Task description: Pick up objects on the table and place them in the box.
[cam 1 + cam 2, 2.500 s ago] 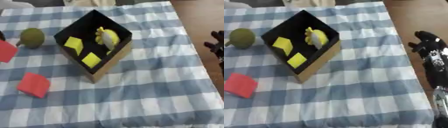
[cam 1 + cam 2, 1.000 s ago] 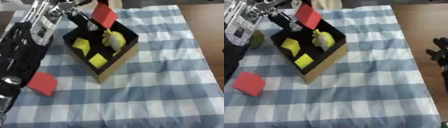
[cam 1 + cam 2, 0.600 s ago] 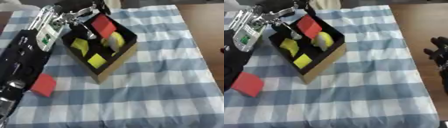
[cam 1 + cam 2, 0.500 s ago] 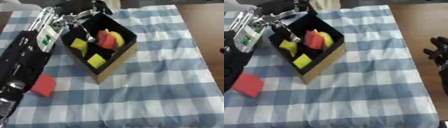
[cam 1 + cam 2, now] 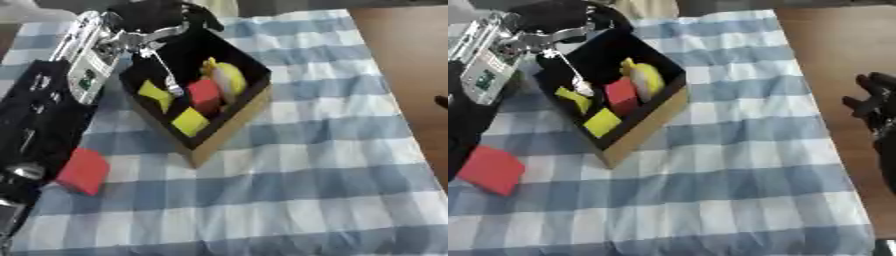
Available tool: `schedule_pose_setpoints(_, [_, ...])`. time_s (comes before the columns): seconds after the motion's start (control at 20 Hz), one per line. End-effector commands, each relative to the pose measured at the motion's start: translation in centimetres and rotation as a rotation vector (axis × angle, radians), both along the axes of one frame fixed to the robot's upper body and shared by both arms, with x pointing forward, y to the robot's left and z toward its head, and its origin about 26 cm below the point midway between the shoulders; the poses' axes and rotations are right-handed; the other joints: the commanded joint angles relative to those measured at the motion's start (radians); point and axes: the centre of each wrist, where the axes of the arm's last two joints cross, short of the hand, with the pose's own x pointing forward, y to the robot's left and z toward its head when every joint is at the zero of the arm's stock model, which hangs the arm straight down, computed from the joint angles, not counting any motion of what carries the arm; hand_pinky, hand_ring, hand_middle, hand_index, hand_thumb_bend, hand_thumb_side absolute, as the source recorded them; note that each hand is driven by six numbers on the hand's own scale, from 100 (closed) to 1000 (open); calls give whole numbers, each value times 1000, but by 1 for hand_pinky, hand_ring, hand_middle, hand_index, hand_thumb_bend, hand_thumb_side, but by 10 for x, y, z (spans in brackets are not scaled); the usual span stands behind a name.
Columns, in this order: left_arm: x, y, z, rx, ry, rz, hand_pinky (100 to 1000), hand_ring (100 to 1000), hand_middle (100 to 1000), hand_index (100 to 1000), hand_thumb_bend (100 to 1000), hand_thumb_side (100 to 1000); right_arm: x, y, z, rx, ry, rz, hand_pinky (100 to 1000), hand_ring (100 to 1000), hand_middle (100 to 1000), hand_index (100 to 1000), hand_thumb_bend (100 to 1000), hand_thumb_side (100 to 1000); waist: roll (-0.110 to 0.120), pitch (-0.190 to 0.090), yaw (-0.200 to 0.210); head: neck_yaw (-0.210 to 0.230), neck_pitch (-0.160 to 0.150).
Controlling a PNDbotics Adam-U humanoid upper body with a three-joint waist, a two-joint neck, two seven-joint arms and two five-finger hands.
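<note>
Both eye views are looking steeply down from the head at the checked table (image 5: 306,165), set slightly askew. They are sharing the box (image 5: 229,116) and cloth; the right eye is sitting further right, taking in more bare wood (image 5: 824,55).

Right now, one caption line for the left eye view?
Left hand open above the box, red block inside; another red block on the checked cloth.

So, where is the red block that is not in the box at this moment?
The red block lies on the checked tablecloth at the robot's left, near the picture's left edge in both views, in front of the box and beside the left arm.
</note>
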Motion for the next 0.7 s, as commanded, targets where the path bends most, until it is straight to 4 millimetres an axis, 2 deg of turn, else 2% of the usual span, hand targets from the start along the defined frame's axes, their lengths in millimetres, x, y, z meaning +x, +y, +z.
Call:
schedule_pose_setpoints(0.05, [-10, 16, 28, -56, -99, 11, 931, 910, 821, 907, 704, 267, -2, -2, 7, -13, -17, -6, 872, 1000, 451, 828, 100, 616, 11, -30, 3, -7, 9])
schedule_pose_setpoints(0.15, [-21, 27, 43, -100, -145, 5, 919, 894, 805, 895, 703, 285, -4, -3, 6, -16, -16, -14, 872, 1000, 451, 828, 100, 615, 13, -32, 10, -13, 13])
schedule_pose_setpoints(0.35, [-55, 65, 63, -136, -193, 17, 915, 889, 805, 894, 719, 313, -6, -6, 5, -26, -11, -32, 872, 1000, 450, 828, 100, 613, 20, -41, 33, -41, 15])
schedule_pose_setpoints(0.5, [-79, 90, 62, -142, -164, 47, 914, 886, 803, 892, 721, 326, -7, -8, 5, -31, -10, -36, 872, 1000, 450, 828, 100, 612, 22, -48, 49, -59, 15])
schedule_pose_setpoints(0.7, [-109, 111, 46, -100, -67, 93, 914, 887, 803, 893, 730, 338, -8, -8, 5, -33, -9, -34, 873, 1000, 451, 828, 100, 612, 22, -53, 58, -64, 15])
